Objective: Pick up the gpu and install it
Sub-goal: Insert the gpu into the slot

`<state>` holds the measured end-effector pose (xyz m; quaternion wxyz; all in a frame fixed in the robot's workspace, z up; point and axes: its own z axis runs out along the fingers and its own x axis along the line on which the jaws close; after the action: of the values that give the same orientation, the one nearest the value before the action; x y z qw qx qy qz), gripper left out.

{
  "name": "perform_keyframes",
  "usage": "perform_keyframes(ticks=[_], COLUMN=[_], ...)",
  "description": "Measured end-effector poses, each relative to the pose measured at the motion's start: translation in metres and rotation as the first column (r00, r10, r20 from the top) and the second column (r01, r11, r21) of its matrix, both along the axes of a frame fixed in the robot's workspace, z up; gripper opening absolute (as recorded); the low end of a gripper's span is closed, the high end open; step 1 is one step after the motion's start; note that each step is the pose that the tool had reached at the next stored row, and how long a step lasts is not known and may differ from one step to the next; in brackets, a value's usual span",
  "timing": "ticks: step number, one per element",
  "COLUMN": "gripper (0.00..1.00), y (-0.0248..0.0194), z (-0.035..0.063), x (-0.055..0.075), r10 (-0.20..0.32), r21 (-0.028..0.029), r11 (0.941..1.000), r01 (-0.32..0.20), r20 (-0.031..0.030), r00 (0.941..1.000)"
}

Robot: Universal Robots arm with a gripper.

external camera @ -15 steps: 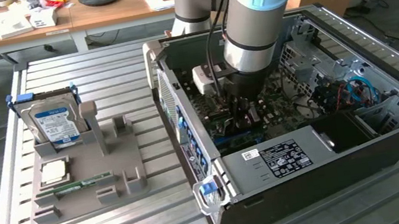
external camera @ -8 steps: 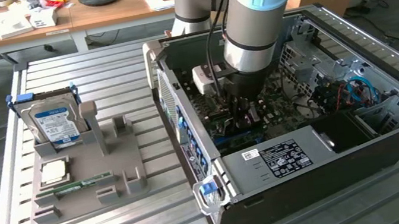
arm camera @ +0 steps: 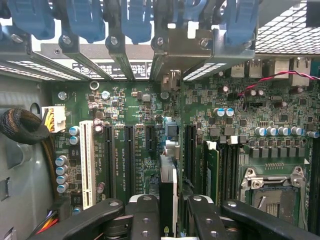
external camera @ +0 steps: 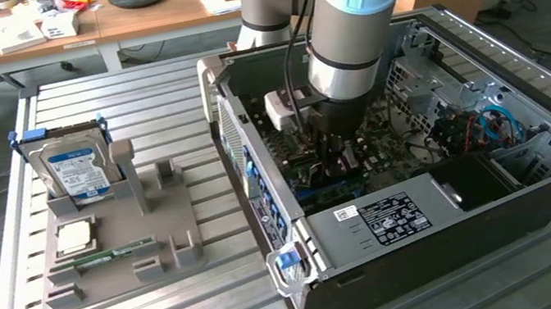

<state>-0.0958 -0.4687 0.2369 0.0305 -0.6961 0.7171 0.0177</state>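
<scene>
My gripper (external camera: pixel 341 159) reaches down inside the open computer case (external camera: pixel 546 186), low over the green motherboard (arm camera: pixel 135 110). In the wrist view the gpu (arm camera: pixel 168 185) is a thin dark card seen edge-on, standing upright between my black fingers (arm camera: pixel 145 212). The gripper (arm camera: pixel 168 205) is shut on it. The card runs along a black expansion slot (arm camera: pixel 190 145) in the middle of the board, and its metal end bracket (arm camera: pixel 175 47) lies against the row of rear slot covers. Whether the card's lower edge is seated in the slot is hidden.
A grey parts tray (external camera: pixel 152 215) sits at the exterior view's left, holding a silver hard drive with a blue label (external camera: pixel 79 169), a processor (external camera: pixel 76 236) and a green memory stick (external camera: pixel 114 253). The power supply (external camera: pixel 385 220) and cables (external camera: pixel 492 124) crowd the case. Blue clips (arm camera: pixel 85 20) line its rear edge.
</scene>
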Motion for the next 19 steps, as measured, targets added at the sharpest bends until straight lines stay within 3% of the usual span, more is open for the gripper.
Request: perform_keyframes(ticks=[9, 19], gripper=[0.26, 0.26], y=[0.0, 0.0001], z=[-0.0002, 0.002], x=[-0.002, -0.0023], r10=[0.0, 0.0], r21=[-0.0002, 0.0002], r11=[1.0, 1.0], r01=[0.0, 0.0], r20=[0.0049, 0.0047], r00=[1.0, 1.0])
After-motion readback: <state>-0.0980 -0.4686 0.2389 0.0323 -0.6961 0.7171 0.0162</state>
